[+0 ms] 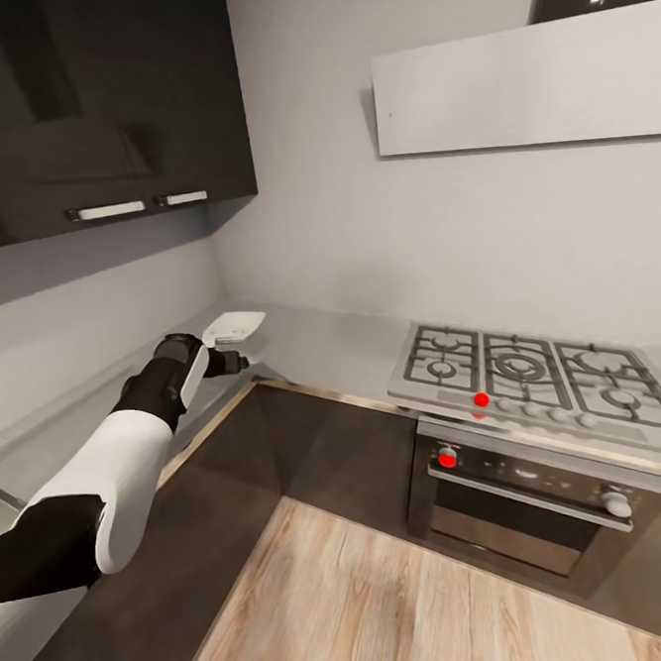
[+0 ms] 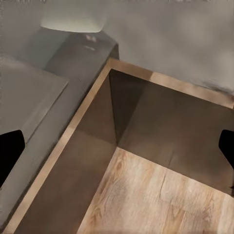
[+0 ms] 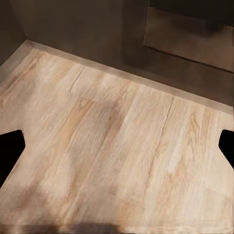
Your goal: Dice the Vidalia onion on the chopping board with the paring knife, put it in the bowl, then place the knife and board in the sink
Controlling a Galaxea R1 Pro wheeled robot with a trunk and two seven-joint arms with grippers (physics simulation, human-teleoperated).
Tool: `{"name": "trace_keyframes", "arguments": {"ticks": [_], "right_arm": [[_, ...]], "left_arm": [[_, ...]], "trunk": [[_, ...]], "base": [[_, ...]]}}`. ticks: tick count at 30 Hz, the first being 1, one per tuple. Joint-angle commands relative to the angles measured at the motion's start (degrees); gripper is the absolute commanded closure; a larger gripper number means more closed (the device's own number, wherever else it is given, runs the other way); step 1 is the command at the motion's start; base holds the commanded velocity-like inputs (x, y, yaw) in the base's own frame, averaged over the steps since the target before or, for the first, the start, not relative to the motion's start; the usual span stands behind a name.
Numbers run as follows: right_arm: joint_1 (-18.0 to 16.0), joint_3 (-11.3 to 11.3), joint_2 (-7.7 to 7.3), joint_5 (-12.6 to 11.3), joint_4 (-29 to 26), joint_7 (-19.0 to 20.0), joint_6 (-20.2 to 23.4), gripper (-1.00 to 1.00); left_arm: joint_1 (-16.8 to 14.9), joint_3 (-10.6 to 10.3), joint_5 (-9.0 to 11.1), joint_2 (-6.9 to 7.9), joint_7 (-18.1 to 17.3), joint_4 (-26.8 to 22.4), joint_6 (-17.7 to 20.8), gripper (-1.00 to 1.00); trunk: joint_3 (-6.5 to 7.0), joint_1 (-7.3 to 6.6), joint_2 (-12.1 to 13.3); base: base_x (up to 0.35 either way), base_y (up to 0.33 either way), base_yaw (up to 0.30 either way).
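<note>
Grey L-shaped countertop [image 1: 321,336] carries a shallow white square bowl [image 1: 234,327] at its inner corner. Left gripper [image 1: 236,361] hovers beside it, apparently wide open; right gripper [image 3: 117,146] wide over wooden floor [image 3: 117,156].

Left arm [image 1: 113,467] reaches forward and up from the lower left of the head view — white forearm shell, black upper section and a black wrist leading to the left hand [image 1: 236,361]. From the wrist camera, that hand's fingertips [image 2: 10,148] sit wide apart at the frame's two edges, nothing between them. Right hand now — its dark fingertips [image 3: 9,148] are spread just as wide, gripping nothing.
</note>
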Motion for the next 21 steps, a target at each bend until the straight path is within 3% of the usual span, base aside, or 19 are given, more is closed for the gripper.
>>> {"name": "trace_keyframes", "arguments": {"ticks": [1, 11, 18, 21], "right_arm": [[0.0, 0.1, -0.02, 0.1, 0.4, -0.3, 0.9, -1.0], [0.0, -0.1, -0.01, -0.1, 3.2, -0.3, 3.6, -1.0], [0.0, -0.1, 0.07, -0.1, 4.2, -0.3, 3.6, -1.0], [0.0, -0.1, 0.22, -0.1, 5.3, -0.3, 3.6, -1.0]], "left_arm": [[0.0, -0.2, 0.0, 0.1, 0.0, -0.1, 0.3, -1.0], [0.0, -0.2, 0.0, 0.35, 0.1, -0.1, 0.3, -1.0], [0.0, -0.2, 0.0, 0.35, 0.5, 0.0, 0.3, -1.0], [0.0, -0.2, 0.0, 0.35, 1.7, 0.0, 0.3, -1.0]], "trunk": [[-0.11, 0.06, -0.1], [-0.75, 0.06, -0.1], [-0.99, 0.06, -0.1], [-1.0, 0.06, -0.1]], "base": [[0.257, 0.0, 0.0], [0.332, -0.01, 0.0], [0.317, -0.15, 0.015], [0.304, -0.181, 0.21]]}}
